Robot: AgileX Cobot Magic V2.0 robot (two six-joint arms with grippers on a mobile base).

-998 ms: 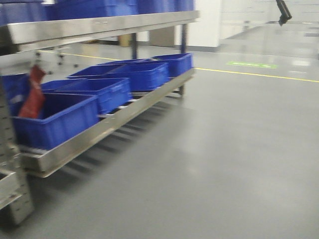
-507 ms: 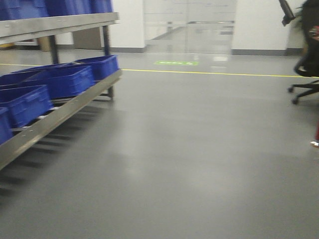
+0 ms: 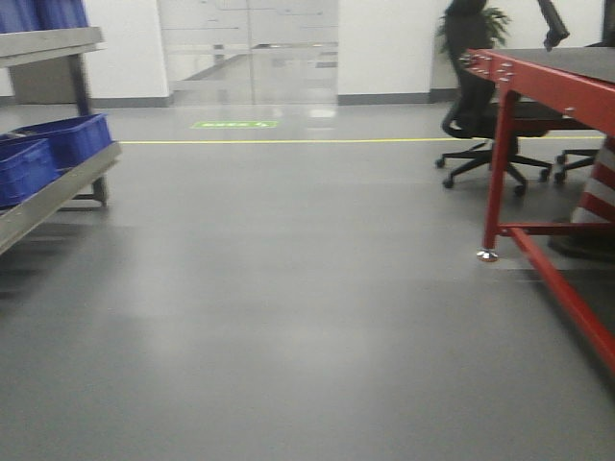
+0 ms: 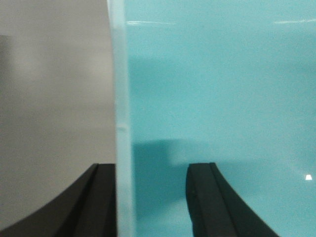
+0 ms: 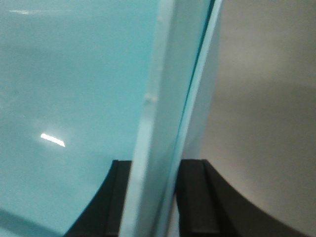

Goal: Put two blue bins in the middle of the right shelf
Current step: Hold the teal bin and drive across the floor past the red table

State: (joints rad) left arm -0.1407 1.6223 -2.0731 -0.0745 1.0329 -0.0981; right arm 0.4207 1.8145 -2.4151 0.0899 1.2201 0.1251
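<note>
Indoors, the front camera shows a wide, glossy grey floor point(image 3: 288, 317) that reflects the ceiling lights. One yellow line point(image 3: 288, 141) crosses it in front of a white wall with frosted glass doors point(image 3: 248, 48), and one green marking point(image 3: 233, 124) lies on the floor just beyond the line.

At the left edge stands one metal shelf rack point(image 3: 58, 187). Its low tier carries two blue shelf bins, the farther one point(image 3: 72, 137) just beside the nearer one point(image 3: 19, 168). More blue shows on the upper tier point(image 3: 38, 13), too cropped to count.

On the right stands one red desk point(image 3: 497, 163). Behind it are two black office chairs point(image 3: 476, 115), one potted plant point(image 3: 485, 19) and, at the frame edge, one red-and-white striped cone point(image 3: 601, 187).

Only a black tip of the right gripper appears in the front view. In the left wrist view, the left claw point(image 4: 153, 170) straddles the pale rim of a held bin point(image 4: 222, 74), which looks turquoise here. The outer finger point(image 4: 101, 197) touches the rim. A strip of bin shows beside the inner finger, so I cannot tell whether this claw grips. In the right wrist view, the right claw point(image 5: 155, 165) is clamped on a bin rim point(image 5: 163, 98), both fingers tight against it. Grey floor lies beyond the rim in both views. Whether both claws hold one bin cannot be told.
</note>
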